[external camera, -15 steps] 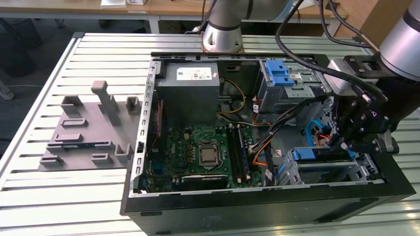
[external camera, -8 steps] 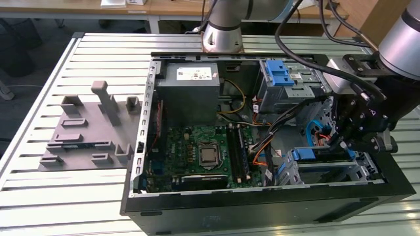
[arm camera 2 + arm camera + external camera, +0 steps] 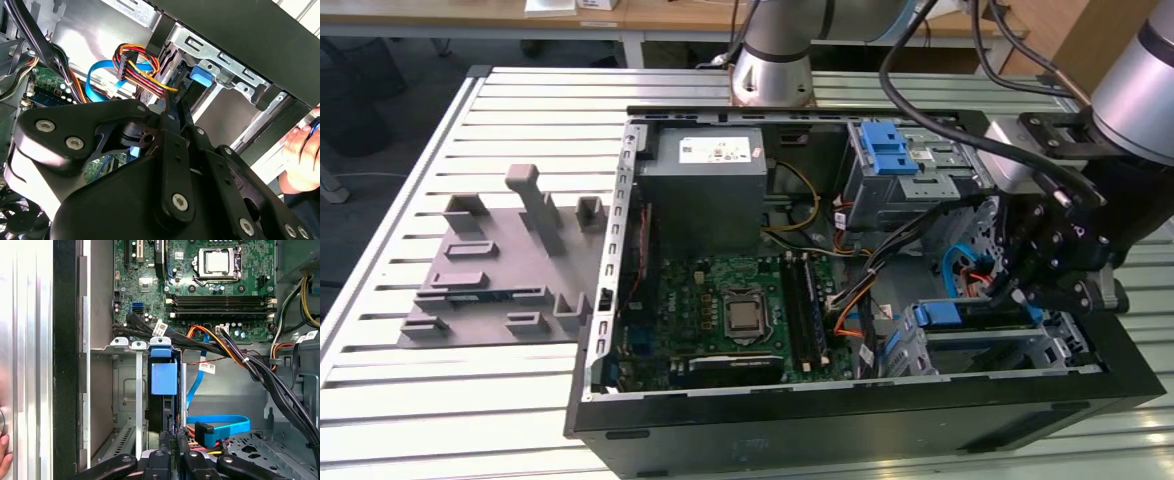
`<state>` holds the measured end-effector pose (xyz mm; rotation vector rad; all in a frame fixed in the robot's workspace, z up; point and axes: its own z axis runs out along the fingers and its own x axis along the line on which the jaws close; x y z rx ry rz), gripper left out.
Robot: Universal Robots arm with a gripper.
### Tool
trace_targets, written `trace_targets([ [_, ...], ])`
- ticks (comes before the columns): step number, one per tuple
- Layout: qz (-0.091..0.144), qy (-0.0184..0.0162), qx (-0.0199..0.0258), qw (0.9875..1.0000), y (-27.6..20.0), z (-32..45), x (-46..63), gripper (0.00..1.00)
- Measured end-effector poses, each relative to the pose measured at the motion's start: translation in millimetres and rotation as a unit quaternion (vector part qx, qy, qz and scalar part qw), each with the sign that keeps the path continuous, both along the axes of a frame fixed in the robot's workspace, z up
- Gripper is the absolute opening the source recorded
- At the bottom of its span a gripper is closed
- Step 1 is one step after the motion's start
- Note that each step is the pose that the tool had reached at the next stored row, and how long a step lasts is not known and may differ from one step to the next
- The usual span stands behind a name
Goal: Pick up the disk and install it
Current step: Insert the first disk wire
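The disk (image 3: 162, 410) stands edge-on inside the silver drive cage (image 3: 125, 390) at the case's near corner on the exterior view's right, its blue bracket (image 3: 164, 375) towards the motherboard. In the exterior view the disk (image 3: 981, 322) lies in that cage under the arm. My gripper (image 3: 175, 437) is lowered into the case with its fingers (image 3: 172, 130) pressed together in a thin bar. The tips sit against the disk's end, away from the blue bracket (image 3: 202, 77). In the exterior view the gripper (image 3: 1011, 297) is right at the bay.
A blue data cable (image 3: 220, 421) and a bundle of coloured power wires (image 3: 137, 65) run close beside the fingers. A second cage with a blue latch (image 3: 894, 150), a grey box (image 3: 700, 170) and the motherboard (image 3: 734, 310) occupy the case. A hand (image 3: 300, 155) is beyond the case edge.
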<state>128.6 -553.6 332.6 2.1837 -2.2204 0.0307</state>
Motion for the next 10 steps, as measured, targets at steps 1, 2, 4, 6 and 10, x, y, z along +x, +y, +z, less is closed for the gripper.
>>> trace_targets([
  [1,0.000,0.0000,0.0000,1.0000,-0.3,-0.2,0.0,0.17],
  [2,0.000,0.0000,0.0001,1.0000,-0.5,-0.4,0.0,0.17],
  [4,0.000,0.0000,-0.0001,1.0000,-0.7,-0.8,0.0,0.17],
  [6,-0.001,0.0000,-0.0001,1.0000,-0.7,-1.5,0.0,0.17],
  [10,-0.001,0.0000,-0.0002,1.0000,-0.7,-3.2,0.0,0.17],
])
